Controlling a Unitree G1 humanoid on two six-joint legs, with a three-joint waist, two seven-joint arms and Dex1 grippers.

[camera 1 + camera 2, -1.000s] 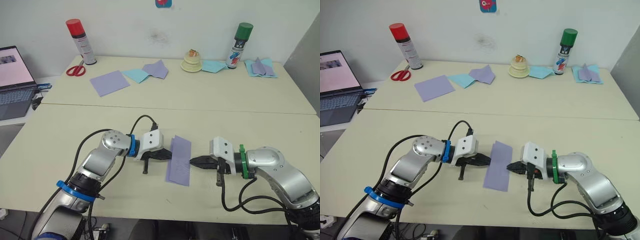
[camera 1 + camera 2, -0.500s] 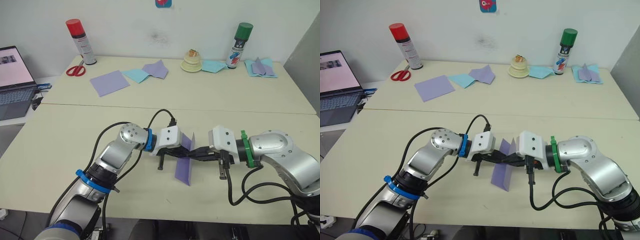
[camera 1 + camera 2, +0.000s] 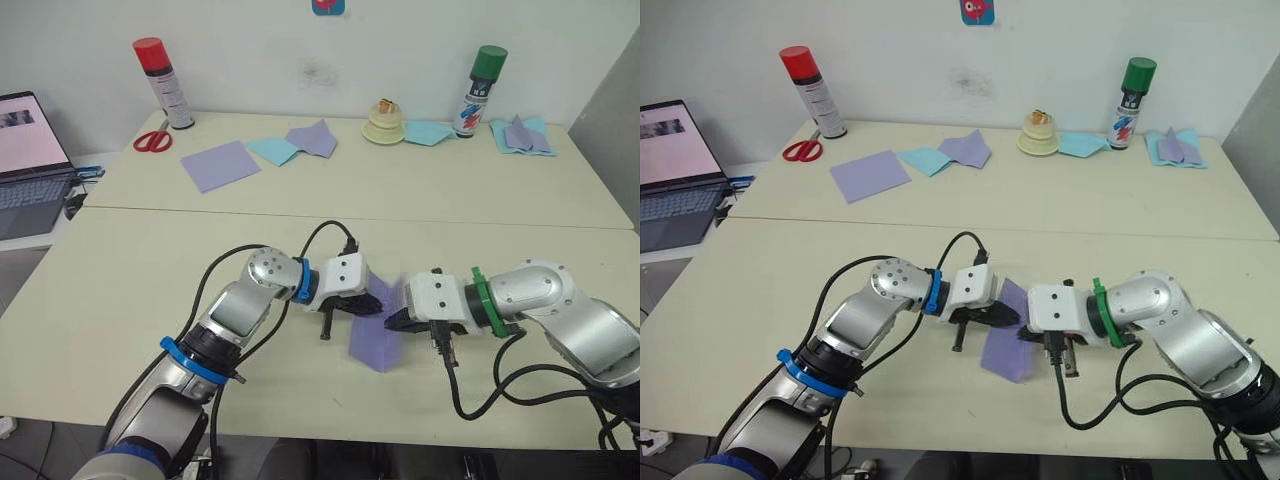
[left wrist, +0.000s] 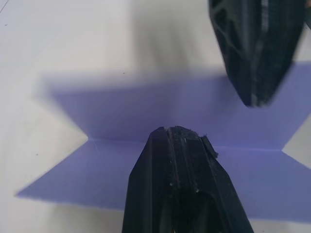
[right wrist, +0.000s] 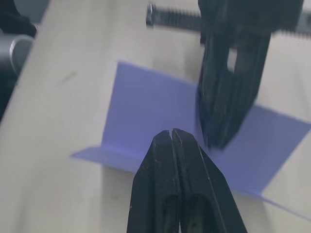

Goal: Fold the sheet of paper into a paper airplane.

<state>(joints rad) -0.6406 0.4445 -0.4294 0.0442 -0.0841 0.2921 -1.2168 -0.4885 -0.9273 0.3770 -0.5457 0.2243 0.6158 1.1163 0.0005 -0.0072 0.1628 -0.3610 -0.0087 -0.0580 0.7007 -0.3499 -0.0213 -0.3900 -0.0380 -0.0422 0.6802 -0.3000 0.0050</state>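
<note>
Our left gripper [image 3: 374, 308] had its fingers pressed together with nothing between them, tips resting on the sheet of paper [image 3: 377, 330] along its centre crease. Our right gripper [image 3: 392, 321] came in from the opposite side, fingers also pressed together and pinching nothing, tips on the same sheet and just beside the left tips. In the left wrist view we saw the left fingers [image 4: 182, 184] lying along the crease, both halves of the sheet tilted up in a V, with the right gripper's black tip coming down onto one half. In the right wrist view we saw our own fingers [image 5: 175, 189] over the near edge of the sheet and the left gripper's tip standing on the purple surface just beyond. The sheet sat near the front edge of the table, between the two arms, partly folded lengthwise and not lying flat. Well apart from it, on the far table, we had a flat lavender sheet [image 3: 220, 165], a light-blue sheet with a folded lavender piece [image 3: 297, 143], red scissors [image 3: 151, 140], a red-capped spray can [image 3: 162, 84], a green-capped spray can [image 3: 479, 92], a small cream stacked object [image 3: 383, 122] and more blue-and-lavender paper [image 3: 520, 135]. A laptop [image 3: 30, 160] stood off to our left.
</note>
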